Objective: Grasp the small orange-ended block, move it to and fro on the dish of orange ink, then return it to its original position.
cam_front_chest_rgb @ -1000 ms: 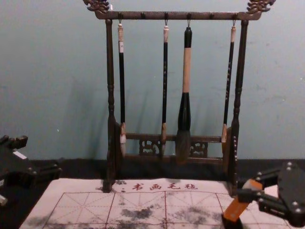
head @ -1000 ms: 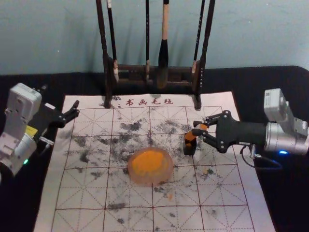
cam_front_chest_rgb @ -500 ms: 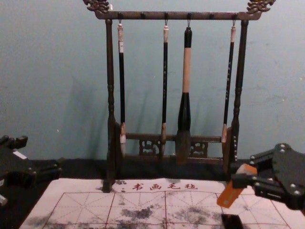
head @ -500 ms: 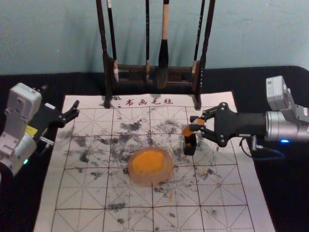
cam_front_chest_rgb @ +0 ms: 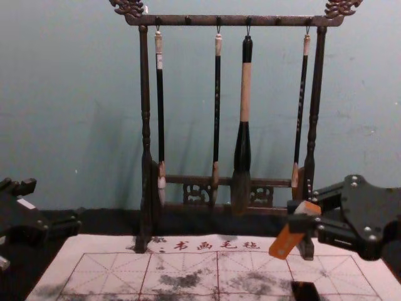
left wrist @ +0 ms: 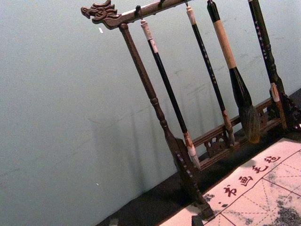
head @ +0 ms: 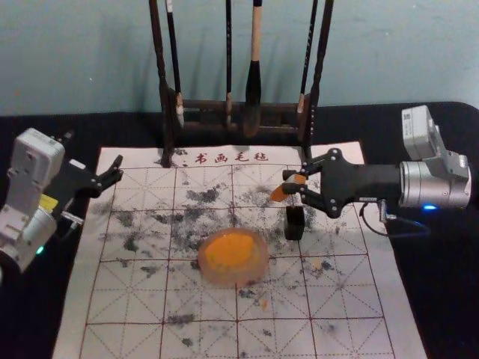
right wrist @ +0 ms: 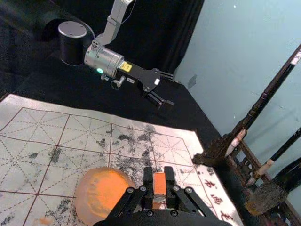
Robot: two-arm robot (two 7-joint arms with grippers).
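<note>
"Where's the block?"

"In my right gripper. The jaws pinch the block by its upper part, and it slants down toward my left. It looks lifted off the mat, though I can't judge the height well from up here."

"And the left?"

"Parked off the mat's left side. In the right wrist view the left gripper has its fingers spread, holding nothing."

"What's next?"

"I'd say we're at the carry, with the inking ahead: over to the dish, nearer me and to the left, then lower until the end just meets the ink."

"How will it handle?"

"Light and stiff, I'd guess, not fragile. The faces look flat enough for a firm hold. Wet ink could make it slick, so keep the grip high, on the sides, well away from the inking end."

"Risk?"

"It could pivot between the pads if I press hard while rubbing, or shove the dish along. Short, gentle strokes. Afterwards it probably goes back to the black holder, upright on the mat just beside the gripper, so I'd want that slant unchanged for setting it down."
</note>
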